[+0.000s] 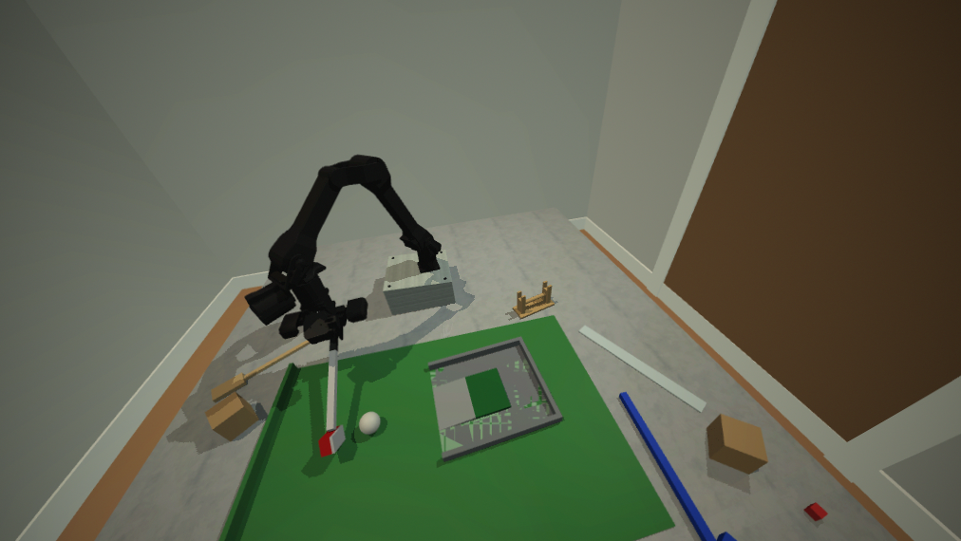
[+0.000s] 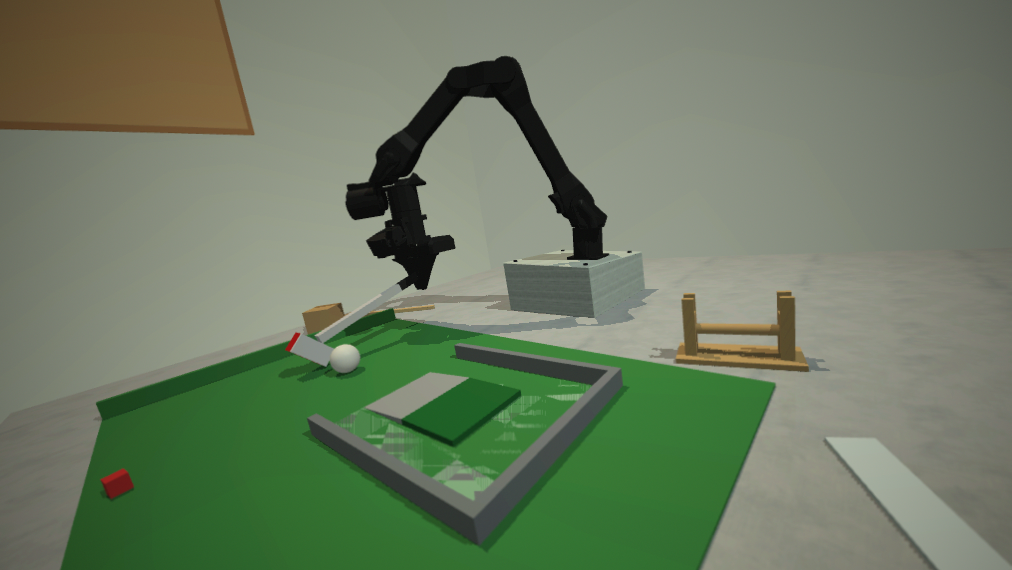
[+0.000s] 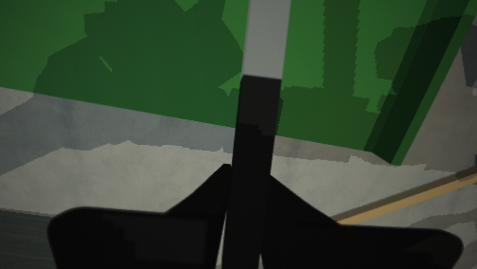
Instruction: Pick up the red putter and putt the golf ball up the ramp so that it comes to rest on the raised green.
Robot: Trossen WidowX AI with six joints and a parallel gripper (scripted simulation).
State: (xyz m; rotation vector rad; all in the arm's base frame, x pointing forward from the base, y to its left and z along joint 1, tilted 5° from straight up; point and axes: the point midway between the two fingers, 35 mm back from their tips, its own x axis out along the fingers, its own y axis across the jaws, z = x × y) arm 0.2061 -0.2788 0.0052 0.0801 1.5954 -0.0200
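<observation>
- The jaws were clenched on the dark grip end of the red putter, with the pale shaft slanting down from them toward the green mat.
- In the wrist view the jaws pressed on either side of the dark handle, and the grey shaft ran up and away over the mat's edge.
- The putter's head, grey with a red face on its far side, sat low over the mat just beside the golf ball; whether head and ball touched could not be told.
- The golf ball rested on the mat between the putter head and the grey-walled enclosure, well short of the grey ramp and the raised green inside it.
- The ball lay on the open side of the enclosure, the side the ramp faced.
- A low green rail ran along the mat's edge behind the putter head.
- The arm's base stood on a pale block on the counter beyond the mat.
- Off the mat lay a wooden rack, a white strip, a blue bar, two brown boxes, a small red block and a wooden-handled tool.
</observation>
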